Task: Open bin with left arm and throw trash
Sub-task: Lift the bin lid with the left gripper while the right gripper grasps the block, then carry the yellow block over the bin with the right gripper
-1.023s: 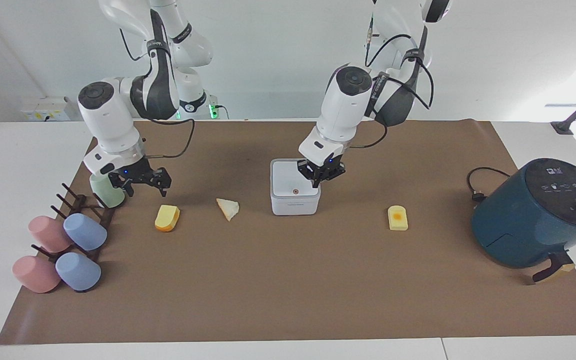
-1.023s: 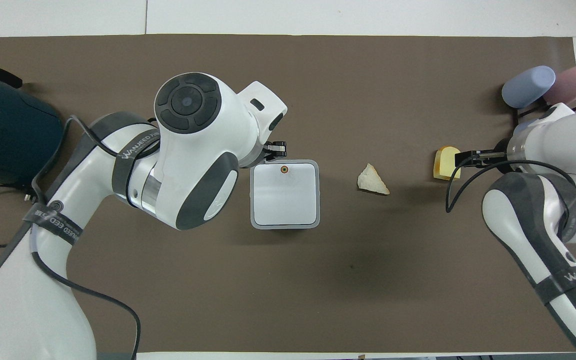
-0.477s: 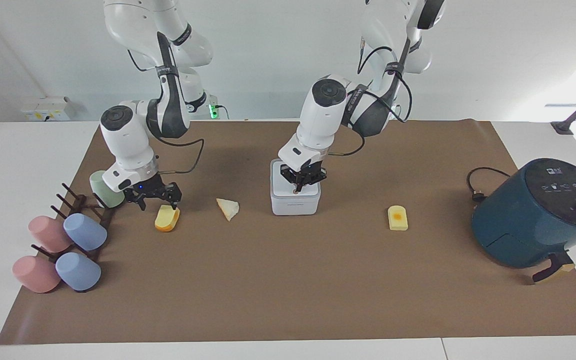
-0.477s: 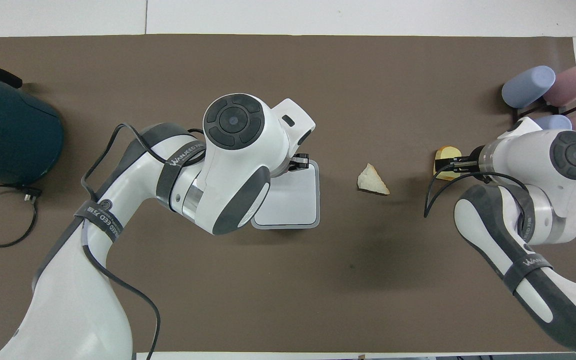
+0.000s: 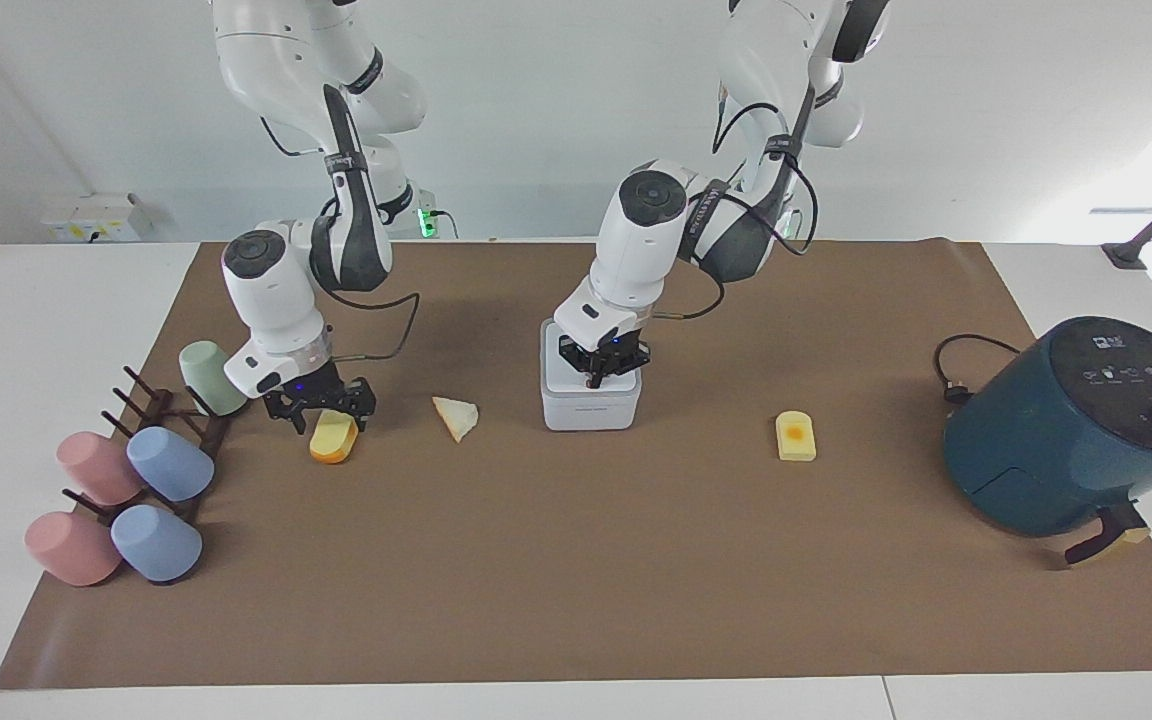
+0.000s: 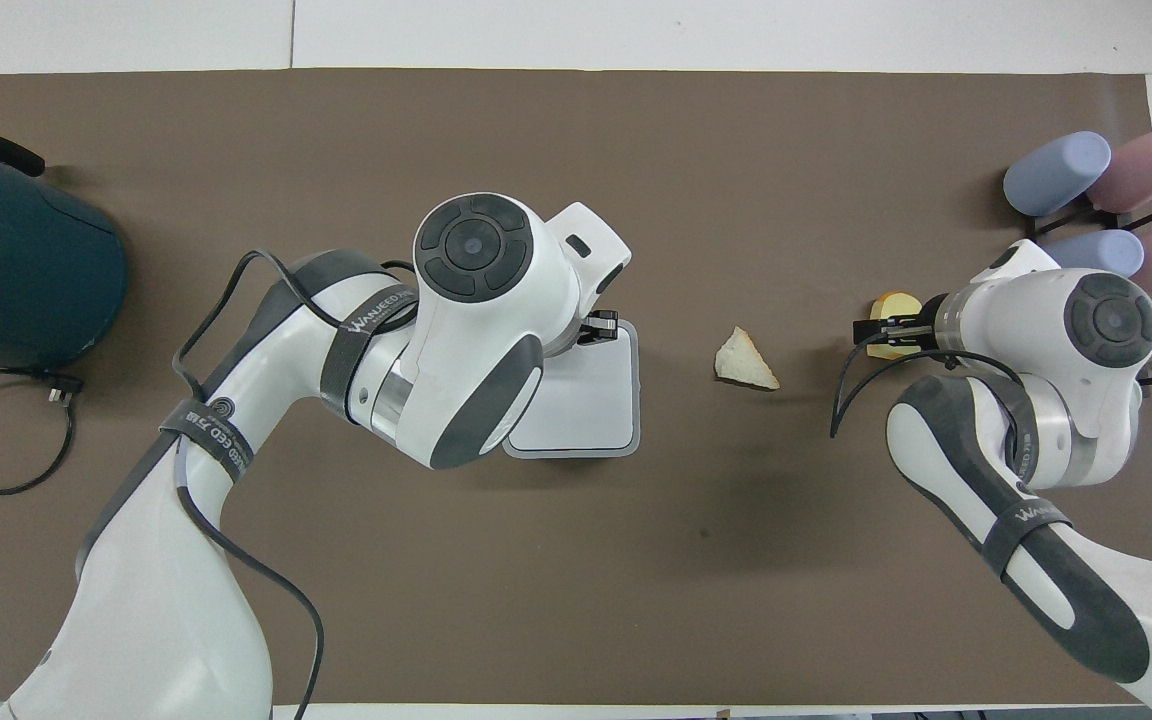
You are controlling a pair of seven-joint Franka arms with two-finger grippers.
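The white bin [image 5: 591,405] stands mid-table with its lid flat and closed; it also shows in the overhead view [image 6: 591,400]. My left gripper [image 5: 597,377] is shut, its tip down on the lid near the edge farthest from the robots, hiding the orange dot. My right gripper [image 5: 331,413] is open and low over the yellow-orange bread block [image 5: 334,440], a finger on either side. In the overhead view the right gripper [image 6: 878,334] covers only the middle of that block [image 6: 896,303]. The cream wedge [image 5: 457,416] lies between block and bin. The pale yellow block [image 5: 795,437] lies toward the left arm's end.
A dark-teal air fryer [image 5: 1076,430] with its cable [image 5: 956,370] stands at the left arm's end. Pastel cups on a dark rack [image 5: 126,490] and a green cup [image 5: 208,375] sit at the right arm's end, close to the right gripper.
My left gripper has moved a little along the farther edge of the bin lid and come down onto it. My right gripper has moved over the bread block and lowered around it.
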